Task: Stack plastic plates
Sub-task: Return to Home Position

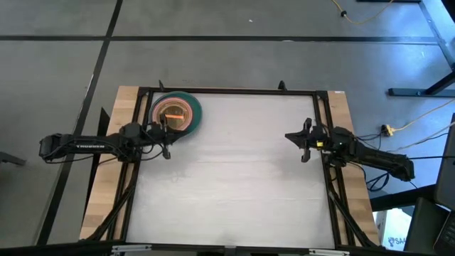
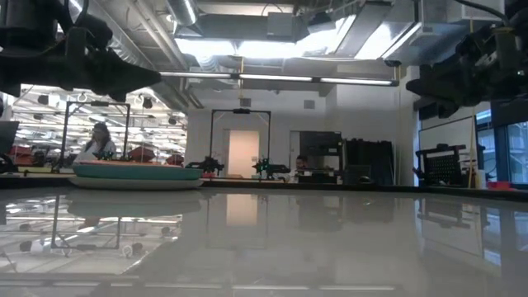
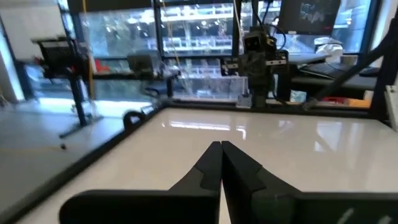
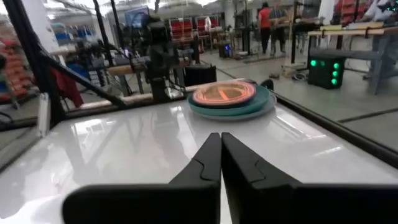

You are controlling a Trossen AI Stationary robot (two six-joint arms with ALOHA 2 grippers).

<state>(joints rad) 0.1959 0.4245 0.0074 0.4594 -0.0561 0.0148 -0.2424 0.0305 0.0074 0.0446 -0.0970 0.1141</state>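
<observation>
Plate stack (image 1: 175, 114) sits at far-L corner of tabletop (image 1: 234, 185). L hand (image 1: 168, 134) is raised over stack's edge, R hand (image 1: 290, 136) well apart. Both pinched shut, empty. High view: orange top. Low view: grey base, teal above, person (image 2: 99, 142) in room behind.

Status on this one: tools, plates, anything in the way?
Left tool shut, empty, left side. Right tool shut, empty, right side. Round plastic plates in one stack by the left arm, orange on top. No obstruction seen.
</observation>
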